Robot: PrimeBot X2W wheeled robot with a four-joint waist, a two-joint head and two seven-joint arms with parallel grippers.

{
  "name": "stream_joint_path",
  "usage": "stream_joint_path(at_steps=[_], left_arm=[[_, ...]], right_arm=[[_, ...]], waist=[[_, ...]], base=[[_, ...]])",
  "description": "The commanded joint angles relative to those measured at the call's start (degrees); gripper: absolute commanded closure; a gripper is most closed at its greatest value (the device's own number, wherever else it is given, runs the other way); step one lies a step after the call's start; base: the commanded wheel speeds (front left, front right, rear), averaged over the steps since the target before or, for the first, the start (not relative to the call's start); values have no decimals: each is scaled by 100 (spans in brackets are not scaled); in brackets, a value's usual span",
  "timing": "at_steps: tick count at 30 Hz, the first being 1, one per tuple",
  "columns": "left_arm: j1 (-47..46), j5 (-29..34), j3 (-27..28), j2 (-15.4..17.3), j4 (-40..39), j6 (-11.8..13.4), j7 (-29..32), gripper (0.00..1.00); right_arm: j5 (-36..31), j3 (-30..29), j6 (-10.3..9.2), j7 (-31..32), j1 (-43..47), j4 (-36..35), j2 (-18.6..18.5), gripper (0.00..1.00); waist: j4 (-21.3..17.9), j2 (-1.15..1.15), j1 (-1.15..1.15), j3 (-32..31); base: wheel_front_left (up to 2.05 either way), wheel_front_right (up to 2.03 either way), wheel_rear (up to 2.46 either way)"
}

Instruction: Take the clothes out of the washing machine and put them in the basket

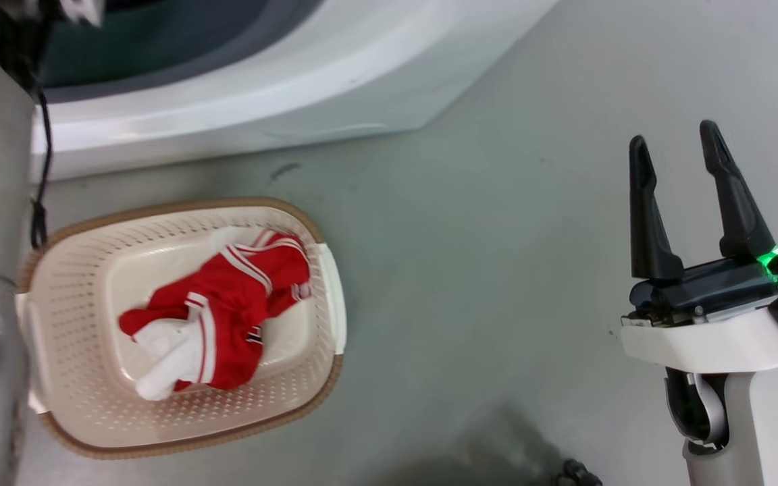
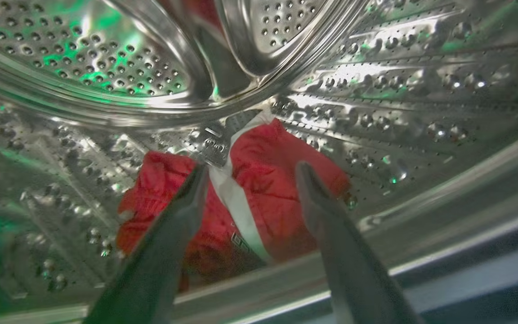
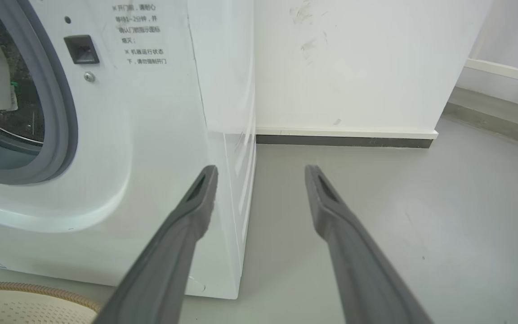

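You've got L gripper (image 2: 251, 169) spread wide in drum (image 2: 398, 90), fingers hiding pt of red garment (image 2: 277, 162); R gripper (image 1: 674, 135) wide over floor (image 1: 497, 270), nothing held.

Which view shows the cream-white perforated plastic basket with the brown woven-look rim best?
The head view: nearly the whole basket lies beside the white washing machine, red clothes inside. The right wrist view catches a corner of its rim; the left wrist view looks into the steel drum.
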Motion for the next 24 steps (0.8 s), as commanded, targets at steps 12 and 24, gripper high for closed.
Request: stream_joint_path(at_steps=[12,24], left_arm=[[-1865,-509,-559,184,849,-65,1985,0],[-2415,-864,-917,274,1268,-21,3407,0]], right_arm=[[320,36,-4,-12,-273,-164,11,0],[445,93,-4,-12,-340,-308,11,0]], waist=[[-576,0,-1,1023],[-736,0,-1,1353]], base=[[0,0,0],[0,0,0]])
